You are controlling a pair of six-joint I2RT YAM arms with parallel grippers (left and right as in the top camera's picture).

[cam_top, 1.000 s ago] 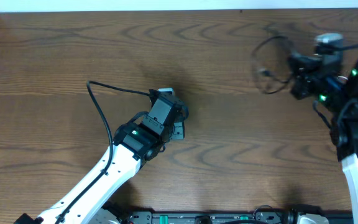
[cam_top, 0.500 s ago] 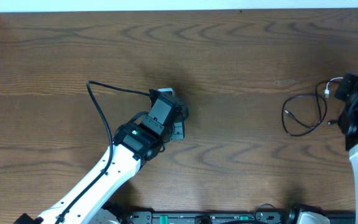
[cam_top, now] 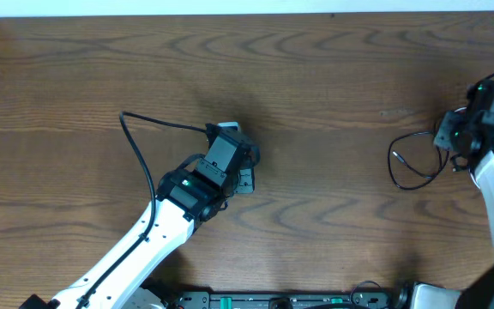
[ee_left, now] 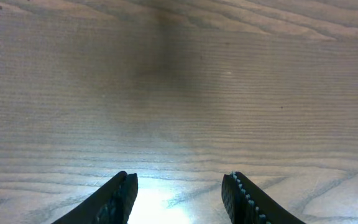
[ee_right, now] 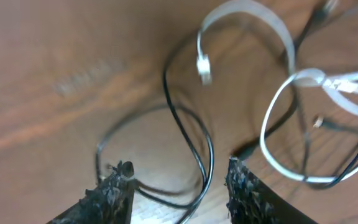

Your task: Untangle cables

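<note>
The black cable [ee_right: 185, 124] lies in loose loops on the wood, with the white cable [ee_right: 278, 124] curled beside it and crossing it at the right of the right wrist view. My right gripper [ee_right: 178, 186] hovers over them, open, and a bend of the black cable lies on the table below its fingers. From overhead, the black cable [cam_top: 393, 167] loops out to the left of my right gripper [cam_top: 450, 137] near the table's right edge, and the arm hides most of the white one. My left gripper [cam_top: 245, 167] hovers mid-table. In its wrist view the left gripper [ee_left: 180, 186] is open over bare wood.
The left arm's own thick black cord [cam_top: 135, 146] arcs over the table to the left of that arm. The wooden table [cam_top: 316, 69] stretches between the two arms. Its back edge meets a white wall.
My right gripper has opened and let the cables go; they now lie on the table. The right arm has swung toward the right edge. The left arm has not moved.
</note>
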